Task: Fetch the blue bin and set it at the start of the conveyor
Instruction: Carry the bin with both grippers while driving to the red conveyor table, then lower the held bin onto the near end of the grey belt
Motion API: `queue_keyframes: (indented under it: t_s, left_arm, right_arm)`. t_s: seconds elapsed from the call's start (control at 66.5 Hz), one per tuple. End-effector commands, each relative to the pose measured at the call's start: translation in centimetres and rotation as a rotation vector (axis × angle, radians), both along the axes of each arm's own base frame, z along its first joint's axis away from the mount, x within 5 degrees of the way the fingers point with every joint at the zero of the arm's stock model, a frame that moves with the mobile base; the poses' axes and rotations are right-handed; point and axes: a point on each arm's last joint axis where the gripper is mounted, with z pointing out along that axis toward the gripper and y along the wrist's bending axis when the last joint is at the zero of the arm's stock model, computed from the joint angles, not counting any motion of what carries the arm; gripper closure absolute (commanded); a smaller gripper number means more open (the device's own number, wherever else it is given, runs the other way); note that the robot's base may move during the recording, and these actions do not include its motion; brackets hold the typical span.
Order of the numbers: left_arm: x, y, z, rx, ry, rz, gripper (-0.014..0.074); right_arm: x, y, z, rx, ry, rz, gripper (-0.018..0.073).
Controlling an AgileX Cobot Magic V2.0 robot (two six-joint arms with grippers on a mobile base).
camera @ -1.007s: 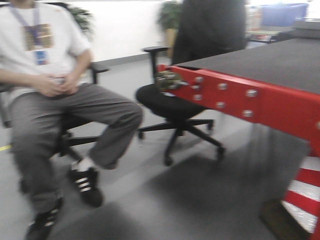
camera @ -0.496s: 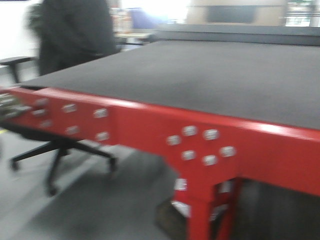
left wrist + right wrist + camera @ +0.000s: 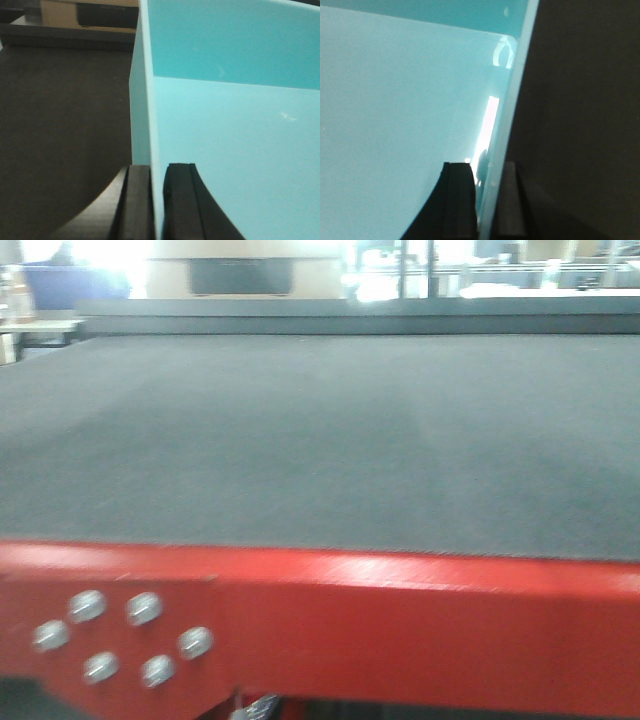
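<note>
The wide, flat, dark grey woven conveyor belt (image 3: 320, 440) fills the front view, its bright red painted front edge (image 3: 420, 605) running across below; the far end is blurred and washed out by glare. The light turquoise, smooth-walled rectangular plastic bin (image 3: 235, 150) shows only in the wrist views, close up and cut off on every side. The dark belt lies beside each of its outer walls, though I cannot tell whether the bin rests on the belt or hangs above it. The left fingers (image 3: 137, 200), black and nearly together, pinch the bin's thin left wall, one inside and one outside. The right fingers (image 3: 460, 200) clamp the opposite wall in the same narrow way. A cluster of silver bolt heads (image 3: 120, 635) dots the red edge at lower left.
</note>
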Motion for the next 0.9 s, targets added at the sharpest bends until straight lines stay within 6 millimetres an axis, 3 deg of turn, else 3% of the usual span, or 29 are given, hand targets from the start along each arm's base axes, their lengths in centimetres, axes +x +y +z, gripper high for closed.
queue_keyframes:
  t_s: [0.0, 0.887]
  left_arm:
    - [-0.32, -0.03, 1.06, -0.009, -0.078, -0.006, 0.0708]
    - [-0.32, -0.03, 1.06, -0.009, -0.078, -0.006, 0.0708]
  right_arm:
    - [-0.35, -0.18, 0.94, -0.001, -0.057, 0.014, 0.0711]
    - [-0.35, -0.18, 0.94, -0.001, -0.057, 0.014, 0.0711]
